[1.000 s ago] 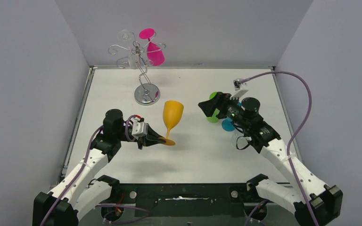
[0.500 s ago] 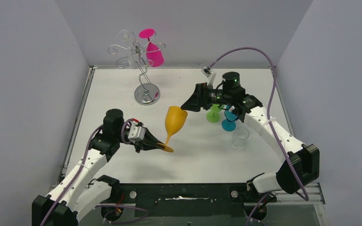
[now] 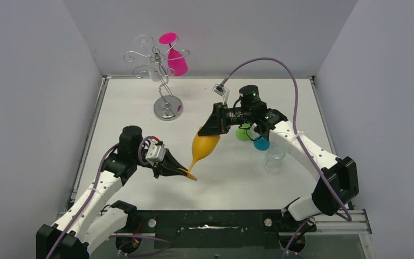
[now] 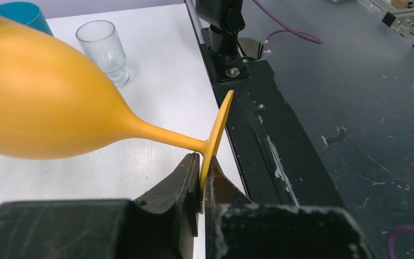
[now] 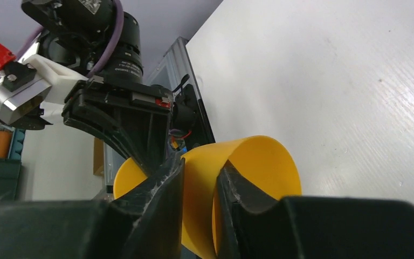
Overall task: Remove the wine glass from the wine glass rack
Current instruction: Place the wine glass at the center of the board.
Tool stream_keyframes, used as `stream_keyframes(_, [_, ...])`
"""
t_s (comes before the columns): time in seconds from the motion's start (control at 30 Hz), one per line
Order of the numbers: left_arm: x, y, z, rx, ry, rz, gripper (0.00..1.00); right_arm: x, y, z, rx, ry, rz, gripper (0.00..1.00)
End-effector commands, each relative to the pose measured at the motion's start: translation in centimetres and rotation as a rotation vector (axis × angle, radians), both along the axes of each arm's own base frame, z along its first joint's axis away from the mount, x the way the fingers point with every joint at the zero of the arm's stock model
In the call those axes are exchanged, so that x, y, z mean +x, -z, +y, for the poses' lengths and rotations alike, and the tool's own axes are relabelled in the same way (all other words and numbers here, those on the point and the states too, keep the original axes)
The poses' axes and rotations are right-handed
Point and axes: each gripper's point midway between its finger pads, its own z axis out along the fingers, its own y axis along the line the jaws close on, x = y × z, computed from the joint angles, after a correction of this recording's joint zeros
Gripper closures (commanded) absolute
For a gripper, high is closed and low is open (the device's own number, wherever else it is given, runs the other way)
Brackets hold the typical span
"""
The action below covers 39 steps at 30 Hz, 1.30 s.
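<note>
The wine glass rack (image 3: 164, 81), a silver wire stand on a round base, stands at the back left. A pink wine glass (image 3: 177, 60) and a clear one (image 3: 153, 70) hang on it upside down. An orange wine glass (image 3: 204, 145) is off the rack, tilted in the air between both arms. My left gripper (image 3: 180, 171) is shut on its flat foot (image 4: 218, 132), seen edge-on in the left wrist view. My right gripper (image 3: 207, 132) grips the bowl's rim (image 5: 259, 167), one finger inside the bowl and one outside.
A green glass (image 3: 243, 133), a blue glass (image 3: 261, 143) and a clear tumbler (image 3: 274, 157) stand together at mid right, just behind the right arm. Grey walls enclose the white table on three sides. The black base rail (image 4: 280, 151) runs along the near edge.
The right arm swung left from the group of glasses to the orange glass and closed its jaws on the rim. The left gripper tilted the glass toward it.
</note>
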Motion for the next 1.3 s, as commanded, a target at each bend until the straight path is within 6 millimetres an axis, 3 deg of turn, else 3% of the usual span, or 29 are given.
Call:
stream_keyframes(0.0, [2.6,-1.4,-0.2,0.009,-0.095,-0.131,0.97,-1.2,0.7,-0.2,-0.013,0.000,-0.003,0.93])
stream_keyframes(0.07, [3.2,-1.0,-0.1,0.028,-0.128,-0.131,0.90,-0.9,1.0,-0.3,-0.024,0.033,-0.011,0.99])
stream_keyframes(0.17, [3.9,-0.6,0.0,0.049,-0.164,-0.136,0.76,0.3,1.3,-0.8,-0.058,0.116,-0.037,1.00])
stream_keyframes(0.23, [4.3,-0.3,0.0,0.062,-0.184,-0.138,0.47,1.1,1.3,-1.4,-0.083,0.179,-0.066,1.00])
stream_keyframes(0.3, [4.7,0.0,0.2,0.079,-0.211,-0.137,0.27,1.9,1.4,-1.9,-0.108,0.242,-0.098,1.00])
stream_keyframes(0.5, [6.1,0.7,0.7,0.117,-0.307,-0.160,0.24,4.3,3.5,-4.7,-0.312,0.465,-0.203,1.00])
stream_keyframes(0.6, [8.0,0.7,1.0,0.117,-0.429,-0.153,0.24,5.0,5.1,-6.2,-0.488,0.571,-0.317,1.00])
stream_keyframes(0.73, [10.8,0.0,1.9,0.083,-0.641,-0.089,0.23,6.3,7.0,-9.7,-0.691,0.773,-0.404,1.00])
stream_keyframes(0.83, [12.7,-0.7,3.0,0.070,-0.792,-0.036,0.23,6.3,8.7,-11.2,-0.752,0.857,-0.371,1.00])
stream_keyframes(1.0, [13.5,-1.1,3.6,0.076,-0.854,-0.038,0.23,5.8,10.3,-12.7,-0.792,0.947,-0.322,1.00])
stream_keyframes(1.27, [14.1,-1.6,4.5,0.062,-0.917,-0.070,0.22,6.0,9.9,-15.7,-0.846,1.101,-0.339,0.97])
